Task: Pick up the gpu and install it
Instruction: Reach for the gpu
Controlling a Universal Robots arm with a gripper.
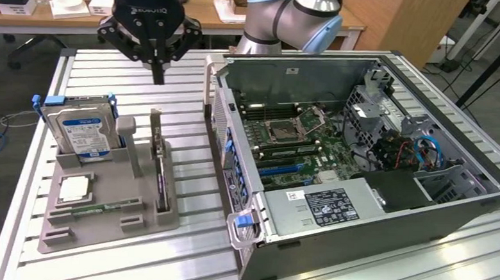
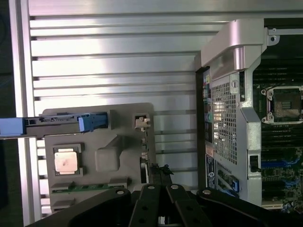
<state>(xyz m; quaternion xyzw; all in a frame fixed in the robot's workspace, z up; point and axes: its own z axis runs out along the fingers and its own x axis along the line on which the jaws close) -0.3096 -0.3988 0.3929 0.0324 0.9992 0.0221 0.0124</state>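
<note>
Gripper [image 1: 158, 76]: fingers pressed together, gripping nothing, poised above the slatted table [image 1: 91, 74] | gpu [image 1: 159, 174]: standing on edge in a slot of the grey holder [image 1: 134, 222], between the hard drive [image 1: 83, 134] and the open computer case [image 1: 383, 224] | Relation: card sits below the gripper and nearer the exterior camera, untouched

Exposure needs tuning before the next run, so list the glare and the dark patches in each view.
Exterior view: glare on the table slats beside the computer case. Wrist view: the slats wash out white, the processor chip glares, the gripper is a dark silhouette.
</note>
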